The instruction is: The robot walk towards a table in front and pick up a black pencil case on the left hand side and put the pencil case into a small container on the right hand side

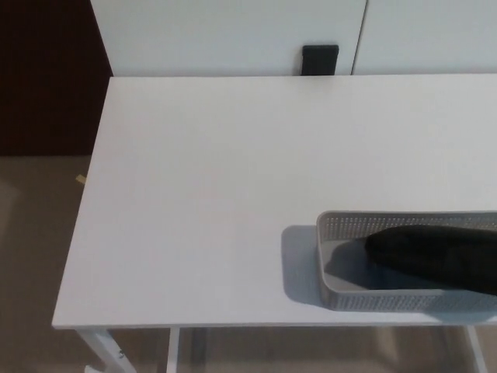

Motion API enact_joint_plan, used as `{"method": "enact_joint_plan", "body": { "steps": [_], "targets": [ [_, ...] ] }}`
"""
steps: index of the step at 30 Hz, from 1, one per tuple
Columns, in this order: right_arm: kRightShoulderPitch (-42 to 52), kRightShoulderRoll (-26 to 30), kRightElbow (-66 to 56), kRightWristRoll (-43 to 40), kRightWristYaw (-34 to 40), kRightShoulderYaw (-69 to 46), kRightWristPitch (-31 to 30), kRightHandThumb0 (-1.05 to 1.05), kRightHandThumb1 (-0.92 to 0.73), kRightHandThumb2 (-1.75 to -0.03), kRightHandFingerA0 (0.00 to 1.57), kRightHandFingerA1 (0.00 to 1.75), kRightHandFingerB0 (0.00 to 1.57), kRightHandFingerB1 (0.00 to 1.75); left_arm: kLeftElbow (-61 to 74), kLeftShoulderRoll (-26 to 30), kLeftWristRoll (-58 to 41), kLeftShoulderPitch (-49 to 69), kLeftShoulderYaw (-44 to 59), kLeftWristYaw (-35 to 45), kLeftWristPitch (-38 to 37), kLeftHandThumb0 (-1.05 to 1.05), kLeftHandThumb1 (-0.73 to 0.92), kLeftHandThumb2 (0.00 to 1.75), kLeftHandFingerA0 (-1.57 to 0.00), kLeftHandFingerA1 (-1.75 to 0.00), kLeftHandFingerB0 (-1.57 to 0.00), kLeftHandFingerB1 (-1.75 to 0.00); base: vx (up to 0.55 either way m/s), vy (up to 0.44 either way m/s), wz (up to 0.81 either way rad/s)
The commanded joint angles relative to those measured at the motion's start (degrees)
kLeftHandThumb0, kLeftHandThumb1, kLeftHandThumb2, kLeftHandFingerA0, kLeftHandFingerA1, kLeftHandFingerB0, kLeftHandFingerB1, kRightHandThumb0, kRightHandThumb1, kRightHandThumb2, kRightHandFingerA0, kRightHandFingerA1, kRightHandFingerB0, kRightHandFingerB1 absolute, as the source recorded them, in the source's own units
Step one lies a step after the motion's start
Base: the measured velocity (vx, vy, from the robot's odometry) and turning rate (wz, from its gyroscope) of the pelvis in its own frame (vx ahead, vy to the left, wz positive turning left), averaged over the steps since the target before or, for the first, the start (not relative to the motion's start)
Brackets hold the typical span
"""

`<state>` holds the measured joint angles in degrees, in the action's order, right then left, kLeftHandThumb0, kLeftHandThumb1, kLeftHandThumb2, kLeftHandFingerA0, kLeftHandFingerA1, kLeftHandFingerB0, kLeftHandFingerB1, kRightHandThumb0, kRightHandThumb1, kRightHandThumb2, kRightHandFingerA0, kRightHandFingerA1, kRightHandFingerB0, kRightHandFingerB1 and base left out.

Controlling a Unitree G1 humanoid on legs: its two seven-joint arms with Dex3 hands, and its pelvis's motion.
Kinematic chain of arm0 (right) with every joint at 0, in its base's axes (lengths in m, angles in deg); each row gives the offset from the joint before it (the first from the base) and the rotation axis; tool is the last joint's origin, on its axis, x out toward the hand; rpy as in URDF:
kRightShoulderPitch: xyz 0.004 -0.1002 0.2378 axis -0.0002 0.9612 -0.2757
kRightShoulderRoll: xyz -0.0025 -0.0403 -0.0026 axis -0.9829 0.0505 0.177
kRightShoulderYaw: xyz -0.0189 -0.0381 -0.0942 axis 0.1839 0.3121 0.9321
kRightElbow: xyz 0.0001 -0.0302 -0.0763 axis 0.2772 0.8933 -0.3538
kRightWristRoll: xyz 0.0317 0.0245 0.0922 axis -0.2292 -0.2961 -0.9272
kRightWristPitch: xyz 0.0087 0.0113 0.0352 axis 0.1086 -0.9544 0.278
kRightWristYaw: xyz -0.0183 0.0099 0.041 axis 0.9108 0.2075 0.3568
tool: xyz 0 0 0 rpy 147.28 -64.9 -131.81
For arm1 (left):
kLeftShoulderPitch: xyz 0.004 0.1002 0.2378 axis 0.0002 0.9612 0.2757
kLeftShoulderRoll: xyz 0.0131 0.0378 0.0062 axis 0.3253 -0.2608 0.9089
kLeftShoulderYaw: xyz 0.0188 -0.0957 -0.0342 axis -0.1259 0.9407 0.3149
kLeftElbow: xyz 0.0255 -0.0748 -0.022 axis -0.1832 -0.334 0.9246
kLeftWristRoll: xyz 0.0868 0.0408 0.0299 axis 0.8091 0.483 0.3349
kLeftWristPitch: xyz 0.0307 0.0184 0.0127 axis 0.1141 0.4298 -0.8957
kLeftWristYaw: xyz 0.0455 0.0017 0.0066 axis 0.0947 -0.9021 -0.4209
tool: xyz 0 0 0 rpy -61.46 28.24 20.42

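Note:
The black pencil case (435, 260) lies inside the small grey perforated container (342, 295) at the front right of the white table (210, 194). The case stretches toward the picture's right edge, where it is cut off. Neither of my hands shows in the head view.
A small black block (320, 58) stands against the white wall behind the table's far edge. The table's left edge borders brown floor and a dark panel (46, 78) at the upper left. White table legs (101, 350) show below the front edge.

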<state>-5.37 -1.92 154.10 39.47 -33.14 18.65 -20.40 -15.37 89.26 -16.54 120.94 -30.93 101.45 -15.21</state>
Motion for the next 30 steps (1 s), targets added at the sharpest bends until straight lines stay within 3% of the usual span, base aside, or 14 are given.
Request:
{"method": "enact_joint_plan", "body": {
  "steps": [1, 2, 3, 4, 7, 8, 9, 10, 15, 16, 21, 27, 28, 30],
  "targets": [
    [-0.44, 3.19, 1.66, -6.03, -0.91, -5.31, -0.61, -0.61, -0.65, -0.59, 0.30, 0.32, 0.25, 0.30, -35.00, 1.30, 21.03, -25.43, -19.73, -19.31, -8.82, -0.86, 0.54, 0.96, 0.00, -0.17, -0.01, -0.18, 0.00, 0.000, 0.00],
    [-0.39, 3.05, 1.68, -6.43, -1.57, -5.72, -0.11, -0.58, -0.65, -0.59, 0.30, 0.33, 0.24, 0.30, -39.93, 0.72, 20.71, -29.39, -19.50, -22.51, -7.76, -0.81, 0.55, 0.79, 0.00, -0.22, -0.02, -0.22, 0.00, 0.000, 0.00],
    [-0.37, 2.90, 1.74, -6.93, -2.37, -6.15, 0.44, -0.58, -0.65, -0.59, 0.30, 0.33, 0.24, 0.30, -44.26, -0.05, 20.25, -32.75, -18.82, -25.84, -6.75, -0.81, 0.55, 0.79, 0.00, -0.22, -0.02, -0.22, 0.00, 0.000, 0.00],
    [-0.32, 2.78, 1.65, -6.73, -2.20, -6.05, 0.51, -0.59, -0.65, -0.59, 0.30, 0.33, 0.24, 0.30, -48.36, -0.81, 18.69, -35.26, -17.74, -27.20, -7.57, -0.77, 0.58, 0.96, 0.00, -0.28, -0.05, -0.31, 0.00, 0.000, 0.00],
    [-0.37, 2.12, 1.53, -6.01, -1.36, -5.67, 1.38, -0.60, -0.64, -0.59, 0.30, 0.33, 0.25, 0.30, -55.98, -3.05, 17.61, -39.60, -16.73, -34.84, -9.40, -0.71, 0.64, 0.94, -0.04, -0.38, -0.07, -0.35, 0.00, 0.000, 0.00],
    [-0.45, 1.60, 1.18, -6.08, -1.10, -5.75, 1.67, -0.60, -0.64, -0.59, 0.31, 0.32, 0.26, 0.30, -57.74, -4.20, 20.35, -39.94, -18.91, -40.12, -9.23, -0.80, 0.78, 0.65, -0.12, -0.32, -0.10, -0.25, 0.00, 0.000, 0.00],
    [-0.67, 1.51, 1.02, -6.05, -0.99, -5.78, 1.63, -0.60, -0.64, -0.59, 0.31, 0.33, 0.26, 0.30, -59.03, -4.27, 21.37, -40.49, -20.11, -41.40, -9.54, -0.80, 0.59, 1.02, -0.03, -0.41, -0.03, -0.28, 0.00, 0.000, 0.00],
    [-0.99, 1.47, 0.85, -5.99, -0.86, -5.81, 1.52, -0.60, -0.64, -0.59, 0.31, 0.33, 0.26, 0.30, -60.74, -4.17, 22.42, -41.29, -21.59, -42.48, -10.05, -0.80, 0.59, 1.02, -0.03, -0.41, -0.03, -0.28, 0.00, 0.000, 0.00],
    [-3.83, 1.44, 1.28, -7.33, -2.62, -7.21, 0.10, -0.58, -0.65, -0.59, 0.31, 0.32, 0.24, 0.29, -63.51, -4.12, 20.31, -43.04, -22.21, -41.40, -16.78, -0.75, 0.59, 0.98, -0.09, -0.46, -0.01, -0.34, 0.00, 0.000, 0.00],
    [-4.08, 1.59, 0.89, -7.37, -2.84, -7.32, 0.46, -0.57, -0.66, -0.60, 0.29, 0.31, 0.24, 0.29, -63.68, -3.13, 20.74, -43.19, -23.29, -40.30, -16.96, -0.75, 0.58, 0.99, -0.02, -0.40, -0.01, -0.30, 0.00, 0.000, 0.00],
    [-3.62, 1.43, 0.07, -5.51, -0.50, -6.62, 1.46, -0.59, -0.67, -0.60, 0.28, 0.30, 0.22, 0.28, -65.00, -1.01, 21.24, -43.84, -26.37, -39.73, -16.10, -0.87, 0.64, 1.01, -0.07, -0.34, -0.06, -0.17, 0.00, 0.000, 0.00],
    [-3.53, 1.02, -0.72, -5.60, 0.95, -7.01, 2.14, -0.57, -0.66, -0.60, 0.28, 0.31, 0.21, 0.28, -69.91, -0.51, 20.11, -46.07, -28.07, -41.27, -19.54, -0.78, 0.58, 1.01, -0.01, -0.41, 0.00, -0.26, 0.00, 0.000, 0.00],
    [-3.61, 0.97, -0.53, -5.65, 1.16, -7.09, 2.33, -0.63, -0.56, -0.76, 0.22, 0.39, 0.18, 0.37, -69.97, -0.59, 20.02, -46.18, -28.28, -41.49, -19.38, -0.87, 0.63, 1.00, -0.07, -0.37, -0.06, -0.20, 0.00, 0.000, 0.00],
    [-3.95, 0.89, -0.37, -5.89, 1.22, -7.37, 2.41, -0.62, -0.56, -0.76, 0.22, 0.39, 0.18, 0.37, -70.67, -0.43, 20.04, -46.65, -28.92, -42.14, -19.97, -0.78, 0.59, 1.01, -0.02, -0.42, -0.01, -0.26, 0.00, 0.000, 0.00]
  ]
}}
